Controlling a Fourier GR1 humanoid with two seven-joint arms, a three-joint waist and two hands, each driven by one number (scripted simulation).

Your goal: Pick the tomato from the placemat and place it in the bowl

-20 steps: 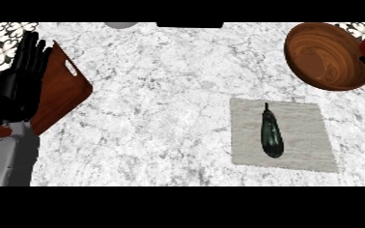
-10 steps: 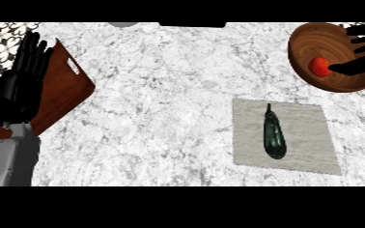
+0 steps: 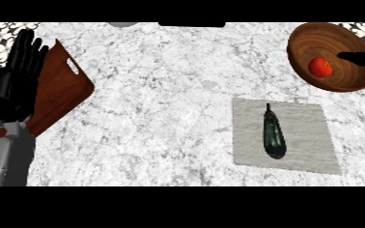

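Both hands differ: left hand (image 3: 20, 79) fingers straight, resting; right hand (image 3: 351, 56) barely visible beside tomato (image 3: 320, 67), unclear.

tomato (image 3: 320, 67) in bowl (image 3: 314, 41)

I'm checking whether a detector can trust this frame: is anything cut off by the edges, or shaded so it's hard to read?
Head view: the bowl is cropped at the right edge; the right hand shows only as a dark tip there. The tomato reads clearly. The dark eggplant contrasts well with the pale placemat.
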